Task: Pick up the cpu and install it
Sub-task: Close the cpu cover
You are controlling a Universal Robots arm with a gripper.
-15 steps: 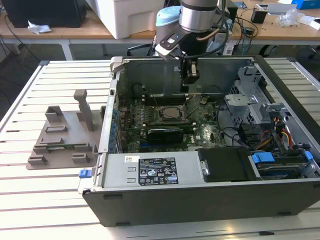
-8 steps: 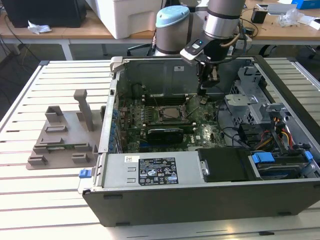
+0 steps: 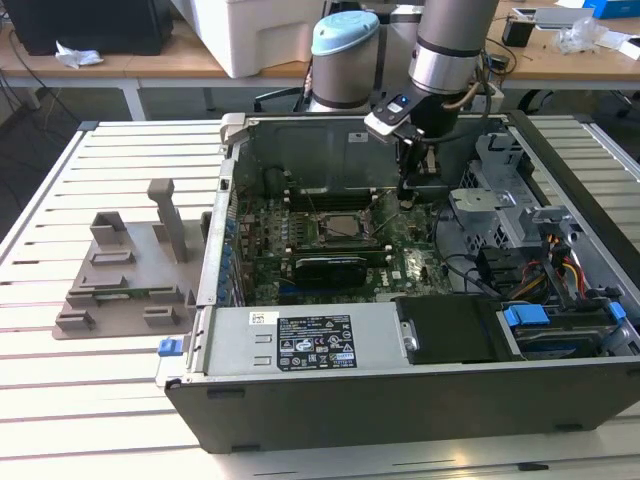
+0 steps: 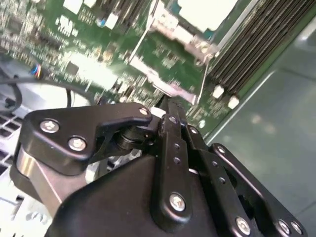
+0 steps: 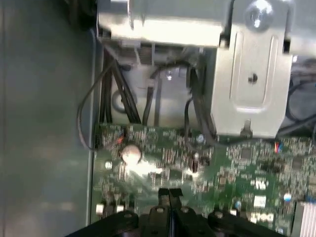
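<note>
The cpu [image 3: 337, 226] shows as a small silvery square lying flat inside the dark metal-framed socket on the green motherboard [image 3: 400, 262]; in the second wrist view it is a pale bright square [image 4: 207, 12] with the socket's thin wire lever [image 4: 202, 84] beside it. My gripper [image 3: 408, 200] hangs low inside the case, just to the exterior view's right of the socket and apart from the cpu. In both wrist views its black fingertips [image 5: 169, 193] [image 4: 168, 112] are pressed together, shut, close above the board, with nothing visible between them.
The open computer case [image 3: 400, 400] rests on a slatted white table [image 3: 100, 400]. A grey plastic tray with upright posts [image 3: 120, 290] stands at the exterior view's left. A metal drive cage [image 3: 490, 200] and bundled cables [image 3: 560, 262] crowd the case's right side.
</note>
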